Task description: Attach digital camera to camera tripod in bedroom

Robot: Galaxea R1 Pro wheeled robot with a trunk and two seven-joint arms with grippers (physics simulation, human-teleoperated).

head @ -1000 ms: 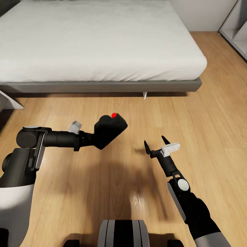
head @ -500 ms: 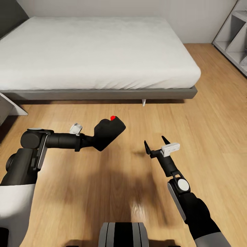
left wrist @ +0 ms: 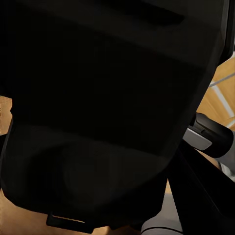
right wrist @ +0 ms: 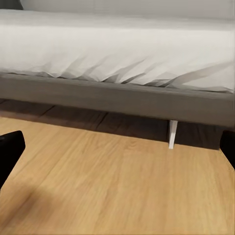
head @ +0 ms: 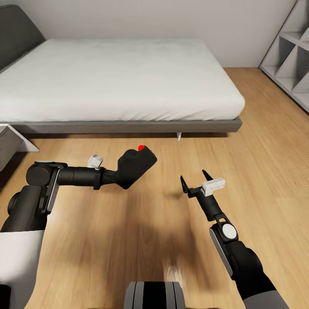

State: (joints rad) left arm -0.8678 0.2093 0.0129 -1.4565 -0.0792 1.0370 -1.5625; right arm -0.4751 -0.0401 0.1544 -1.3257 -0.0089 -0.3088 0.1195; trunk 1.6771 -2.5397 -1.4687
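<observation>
Left gripper [head: 115, 175] is clamped on the digital camera [head: 134, 165], a matte-black boxy body held out over the light wood floor [head: 141, 240], with its red round button [head: 140, 147] on the upper edge, facing toward the bed. In the left wrist view the camera's dark body [left wrist: 107, 107] sits right against the lens, too close to read any marking on it. No brand, label or lettering can be made out on the camera or on either arm.

Beyond the held camera stands the bed [head: 116, 77], a white mattress on a grey frame [head: 128, 125] with a small white leg [head: 179, 136] under its near edge.

To the right of the camera and well apart from it, the right gripper [head: 196, 178] hovers over bare floor with its two black fingers spread and nothing between them. Past it, in the right wrist view, the bed frame [right wrist: 117, 98] and white leg [right wrist: 172, 133] lie ahead. Further right stands a white cubby shelf [head: 289, 56] against the wall.
</observation>
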